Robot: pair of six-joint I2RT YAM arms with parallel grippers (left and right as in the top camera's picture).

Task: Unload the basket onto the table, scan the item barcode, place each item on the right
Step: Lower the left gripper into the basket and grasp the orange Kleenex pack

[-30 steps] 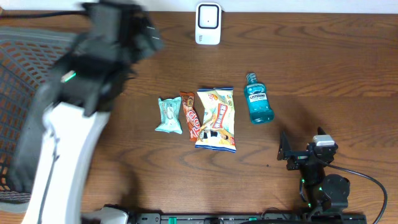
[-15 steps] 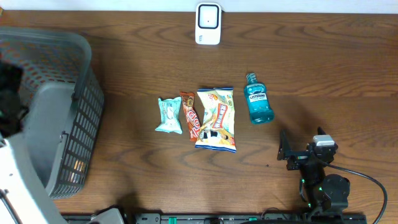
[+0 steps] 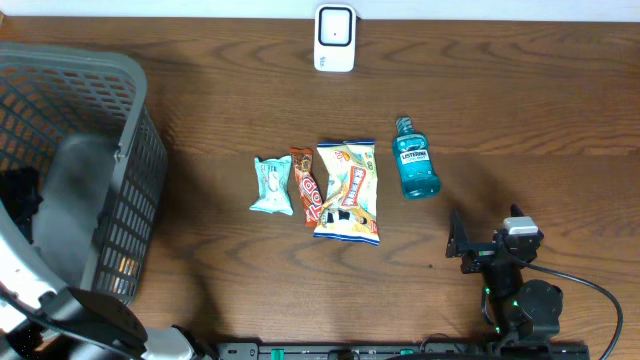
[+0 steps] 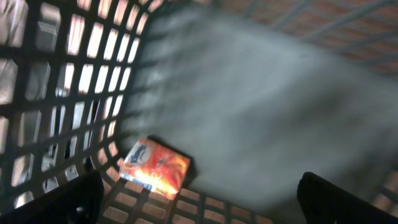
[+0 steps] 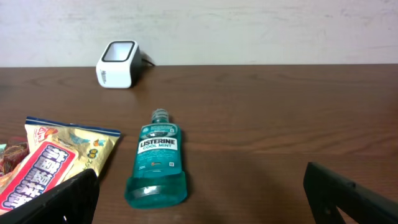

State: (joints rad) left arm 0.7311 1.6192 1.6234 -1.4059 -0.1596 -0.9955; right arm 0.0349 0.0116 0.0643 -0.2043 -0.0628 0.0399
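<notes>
- Scanner (image 3: 334, 38), small and white, stands by the far edge of the bench, about halfway along it.
- A blue mouthwash bottle (image 3: 417, 163) lies flat in the middle of the bench, a bit toward the right edge. Its cap points at the far edge.
- A yellow chip bag (image 3: 348, 190) lies near the bottle, on the side toward the left edge. The two do not touch.
- A brown candy bar (image 3: 307, 187) lies right against the chip bag. A pale green packet (image 3: 271, 185) lies just beside the bar, on its other side.
- A big grey basket (image 3: 120, 180) sits at the left edge of the bench.
- The left fingers (image 4: 62, 199) are down inside the basket. They are spread wide and hold nothing. The picture there is blurry.
- An orange box (image 4: 155, 167) lies on the basket floor, close to the mesh wall.
- The right fingers (image 5: 56, 199) are spread wide too, and they are empty. They sit high above the bench by the near edge, toward the right corner, and point at the bottle.
</notes>
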